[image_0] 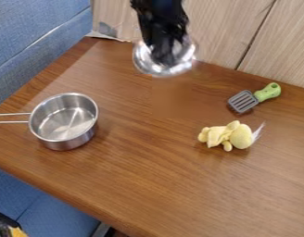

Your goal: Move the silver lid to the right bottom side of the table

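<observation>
nearest the camera, the brown wood-grained table (185, 199) runs across at a slant, its front edge dropping toward the lower right. the round, shiny silver metal lid (158, 69) is up at the far side, over the back edge of the table and partly against the wall behind, well apart from the near right part where it's wanted. right above it hangs the black two-finger gripper (167, 56), its fingers narrow and holding the lid around its middle; the outlines are rather blurred.

over to the left sits a round, silver steel saucepan (63, 121), upright and uncovered, its two-rod handle pointing out to the left. on the right i see a soft, pale yellow plush toy (226, 135) with a white tuft, lying on its side. just behind it is a spatula (243, 101) with a slotted grey head and a green handle.

pale wooden panels (219, 28) stand behind, and blue fabric seating (37, 32) borders the left.
</observation>
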Robot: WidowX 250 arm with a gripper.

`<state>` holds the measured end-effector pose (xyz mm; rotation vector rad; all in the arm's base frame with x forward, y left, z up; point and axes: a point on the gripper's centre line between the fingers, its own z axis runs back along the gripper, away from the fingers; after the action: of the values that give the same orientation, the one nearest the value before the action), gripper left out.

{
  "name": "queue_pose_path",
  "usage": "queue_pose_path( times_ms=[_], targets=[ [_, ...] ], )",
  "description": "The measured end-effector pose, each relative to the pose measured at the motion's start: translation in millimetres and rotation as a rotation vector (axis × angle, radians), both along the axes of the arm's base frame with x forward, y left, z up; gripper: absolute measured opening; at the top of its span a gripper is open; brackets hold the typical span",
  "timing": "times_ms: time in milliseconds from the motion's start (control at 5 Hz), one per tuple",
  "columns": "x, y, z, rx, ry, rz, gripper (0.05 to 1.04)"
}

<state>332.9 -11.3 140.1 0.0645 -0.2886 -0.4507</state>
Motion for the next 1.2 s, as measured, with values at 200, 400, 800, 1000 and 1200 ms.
queue_pose_path(
  times_ms=[200,400,800,1000,1200],
  targets=[
    [-47,-43,3.2,-0.022,-0.013,-0.12,0.28],
    [-79,-66,2.6,-0.016,-0.002,-0.232,0.28],
    [-112,-84,-36.9,-0.05,0.076,-0.34,0.28],
    [-114,-88,-62.8,-0.064,0.106,-0.369,0.28],
    [-112,-94,-83.1,-0.068,0.12,-0.399,0.28]
  ],
)
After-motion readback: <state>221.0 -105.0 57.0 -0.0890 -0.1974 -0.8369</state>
